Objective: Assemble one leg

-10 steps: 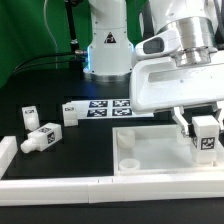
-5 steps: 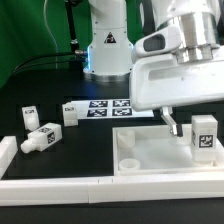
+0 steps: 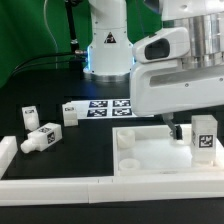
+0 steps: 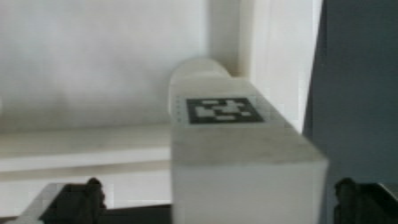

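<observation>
The main risk I see is the leg [image 3: 206,133] tipping or sitting crooked: it stands upright on the near right corner of the square panel [image 3: 150,152] at the exterior view's right, and if its neck is not fully seated in the hole beneath it, any brush from a finger as the arm moves could knock it over or off the panel's edge. Whether the neck is in a hole is hidden from both cameras, so I cannot tell how secure it is. A second risk is a bad regrasp: a closing pinch that lands off-centre would twist the leg rather than turn it down squarely. The gripper [image 4: 214,198] is spread, with one dark fingertip showing on each side of the leg in the wrist view and clear gaps between them and its sides, so it holds nothing. The wrist camera looks down along the leg's tagged face, which suggests the hand is roughly centred over it. In the exterior view the arm's white hand hangs above the panel's right side, pointing downward, with a dark finger visible just beside the leg. Three other legs [image 3: 39,138] lie well apart on the black table [image 3: 85,150], near the marker board [image 3: 108,105].
</observation>
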Tool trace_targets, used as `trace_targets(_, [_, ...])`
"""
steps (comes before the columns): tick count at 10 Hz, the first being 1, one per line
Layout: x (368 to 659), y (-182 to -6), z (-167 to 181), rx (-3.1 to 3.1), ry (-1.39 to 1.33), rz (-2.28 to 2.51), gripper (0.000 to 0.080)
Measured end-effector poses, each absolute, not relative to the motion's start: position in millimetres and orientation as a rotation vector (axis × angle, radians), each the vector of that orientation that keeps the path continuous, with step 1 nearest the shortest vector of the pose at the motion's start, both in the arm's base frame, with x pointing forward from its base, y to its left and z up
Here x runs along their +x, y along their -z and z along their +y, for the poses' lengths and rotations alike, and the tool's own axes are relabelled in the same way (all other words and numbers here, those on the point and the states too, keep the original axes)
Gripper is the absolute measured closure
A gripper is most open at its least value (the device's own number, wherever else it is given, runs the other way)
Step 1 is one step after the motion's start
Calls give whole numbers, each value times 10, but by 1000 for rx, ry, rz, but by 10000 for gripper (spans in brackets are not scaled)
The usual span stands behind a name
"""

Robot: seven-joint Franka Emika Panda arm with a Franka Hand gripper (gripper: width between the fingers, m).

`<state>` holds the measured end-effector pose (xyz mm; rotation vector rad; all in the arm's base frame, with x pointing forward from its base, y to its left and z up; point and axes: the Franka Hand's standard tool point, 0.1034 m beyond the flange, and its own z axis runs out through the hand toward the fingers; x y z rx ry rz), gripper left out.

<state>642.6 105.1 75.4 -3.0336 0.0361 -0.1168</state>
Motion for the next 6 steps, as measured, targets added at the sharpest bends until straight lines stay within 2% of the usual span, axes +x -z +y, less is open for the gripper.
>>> trace_targets(1, [6357,-728,1029,-3031,-10,46,150])
trace_targets(2, [6409,-740,1028,-3030,5,52,150])
trace_targets(4, [6404,-730,1031,-3029,4,84,410])
trace_targets(5, [6404,-729,1034,-3027,3,107,410])
trace_targets(6, [6402,-727,1040,-3017,-6,258,515])
